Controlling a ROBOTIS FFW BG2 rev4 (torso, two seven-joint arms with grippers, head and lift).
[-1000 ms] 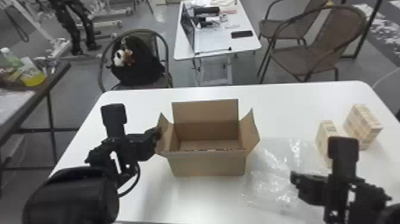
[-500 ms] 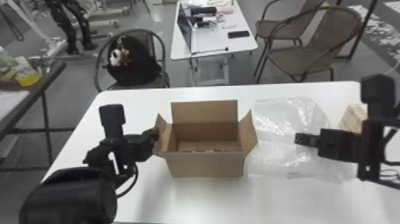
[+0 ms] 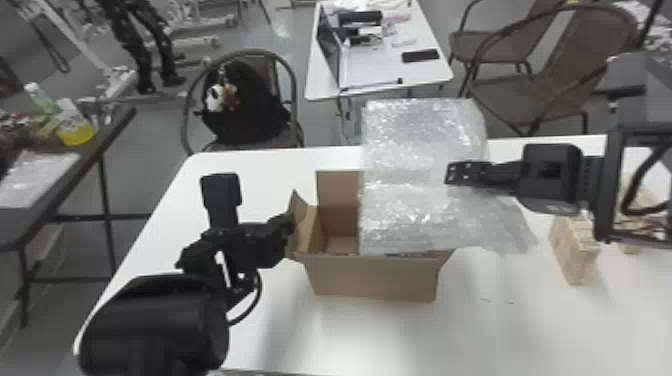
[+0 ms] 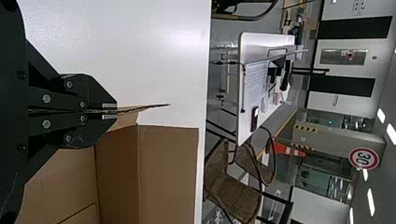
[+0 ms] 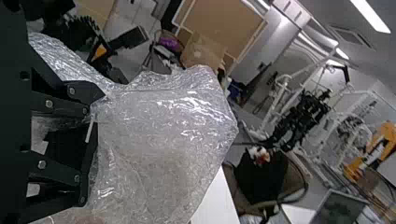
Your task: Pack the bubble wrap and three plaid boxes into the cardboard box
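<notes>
Bubble wrap (image 3: pixel 425 215) up over box (image 3: pixel 375 280), held by R gripper (image 3: pixel 452 173)

Head view: wrap hangs from the R gripper, in front of R part of the open box; can't tell if wrap and box touch. Box sits on white surface (image 3: pixel 360 340), flaps out, L part of its inside visible. R wrist view: the R gripper (image 5: pixel 98 111) has wrap pinched btwn its fingers, tips a bit apart w/ film there, rest of sheet spreading out past them.

L gripper (image 3: pixel 290 225) is at box's L side; L wrist view has its fingers pressed tog. on a flap (image 4: pixel 142 108), edge of it poking out past the tips.

Plaid box (image 3: pixel 575 250) stands on surface, R of the cardboard one, w/ a 2nd (image 3: pixel 631 247) near it, part hidden behind R arm. Bkgd: black bag (image 3: pixel 245 110) on chair, laptop (image 3: pixel 330 50) on far table.
</notes>
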